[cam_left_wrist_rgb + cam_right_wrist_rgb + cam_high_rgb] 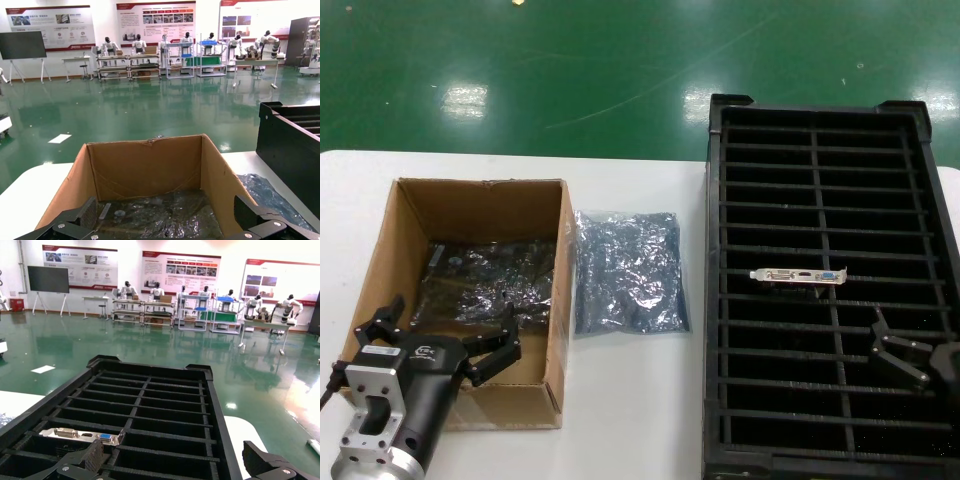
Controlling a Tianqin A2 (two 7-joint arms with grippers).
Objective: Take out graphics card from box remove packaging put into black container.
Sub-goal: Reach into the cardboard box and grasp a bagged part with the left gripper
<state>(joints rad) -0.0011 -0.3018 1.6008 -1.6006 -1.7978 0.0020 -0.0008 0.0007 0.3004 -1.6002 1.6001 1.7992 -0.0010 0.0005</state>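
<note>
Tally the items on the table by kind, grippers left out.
Cardboard box: 1
Black container: 1
Empty antistatic bag, on the table between box and container: 1
Bagged card, still lying in the box: 1
Unbagged graphics card, standing in a container slot: 1
Total: 5

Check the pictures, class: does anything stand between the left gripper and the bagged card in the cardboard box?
Nothing visible does. The left gripper hangs open over the near end of the box, whose top is open, and the bagged card lies uncovered on the box floor just beyond its fingers.
</note>
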